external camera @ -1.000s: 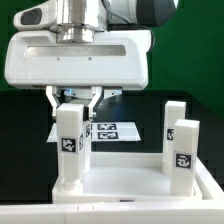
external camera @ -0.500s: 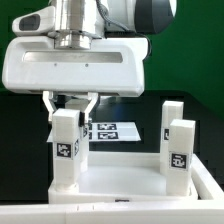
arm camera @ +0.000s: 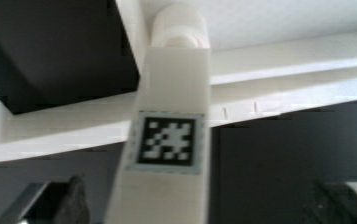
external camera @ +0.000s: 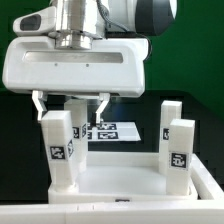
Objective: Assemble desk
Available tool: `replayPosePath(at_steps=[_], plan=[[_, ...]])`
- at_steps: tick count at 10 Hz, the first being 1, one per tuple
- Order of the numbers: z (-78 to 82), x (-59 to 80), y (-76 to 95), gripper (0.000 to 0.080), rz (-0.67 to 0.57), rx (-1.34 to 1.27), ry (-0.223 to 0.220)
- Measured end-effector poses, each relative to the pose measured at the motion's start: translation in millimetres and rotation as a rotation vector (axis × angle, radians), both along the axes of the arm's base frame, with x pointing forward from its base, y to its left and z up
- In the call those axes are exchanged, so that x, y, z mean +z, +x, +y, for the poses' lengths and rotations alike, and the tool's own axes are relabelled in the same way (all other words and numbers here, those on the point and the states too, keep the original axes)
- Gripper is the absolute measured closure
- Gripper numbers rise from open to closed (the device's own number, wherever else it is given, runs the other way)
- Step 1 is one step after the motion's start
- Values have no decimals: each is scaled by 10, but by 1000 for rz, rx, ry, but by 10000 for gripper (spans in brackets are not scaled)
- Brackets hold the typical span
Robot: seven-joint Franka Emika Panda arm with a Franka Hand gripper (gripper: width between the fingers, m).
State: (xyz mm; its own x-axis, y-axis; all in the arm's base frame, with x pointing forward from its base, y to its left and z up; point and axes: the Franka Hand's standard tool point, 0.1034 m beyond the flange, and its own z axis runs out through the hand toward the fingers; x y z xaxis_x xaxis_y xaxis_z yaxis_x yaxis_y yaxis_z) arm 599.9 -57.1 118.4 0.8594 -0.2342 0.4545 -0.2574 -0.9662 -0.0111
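Note:
The desk panel (external camera: 125, 178) lies flat at the front, rim up. A white block leg (external camera: 60, 150) with a square tag stands in its front corner on the exterior view's left. My gripper (external camera: 70, 103) hovers just above this leg, open, with its fingers spread clear of both sides. A second leg (external camera: 82, 128) stands close behind the first. Two more legs (external camera: 182, 150) (external camera: 175, 115) stand at the corners on the exterior view's right. In the wrist view the leg (arm camera: 175, 130) runs down to the panel (arm camera: 281, 80), with my gripper (arm camera: 201, 205) open around its top.
The marker board (external camera: 112, 130) lies on the dark table behind the panel. The arm's wide white hand body (external camera: 75, 65) hangs low over the left half of the panel. A green wall closes the back.
The jaws have opened and let go of the front left leg. That leg now leans in its corner socket, a little further to the exterior view's left.

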Motion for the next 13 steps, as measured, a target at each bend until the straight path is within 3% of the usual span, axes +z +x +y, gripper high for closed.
replayPosePath(at_steps=[1, 2, 4, 6, 8, 9, 10, 12, 13], plan=[[9, 35, 4, 159, 55, -1, 40], [-5, 99, 61, 159, 58, -5, 52], [24, 63, 96, 151, 216, -4, 140], [-8, 46, 130, 150, 349, 3, 199], [-60, 88, 232, 150, 414, 26, 216], [-68, 85, 271, 150, 367, 34, 190], [-57, 66, 249, 150, 370, 13, 196], [-64, 59, 253, 414, 368, -58, 216], [-63, 55, 251, 414, 367, -139, 238]])
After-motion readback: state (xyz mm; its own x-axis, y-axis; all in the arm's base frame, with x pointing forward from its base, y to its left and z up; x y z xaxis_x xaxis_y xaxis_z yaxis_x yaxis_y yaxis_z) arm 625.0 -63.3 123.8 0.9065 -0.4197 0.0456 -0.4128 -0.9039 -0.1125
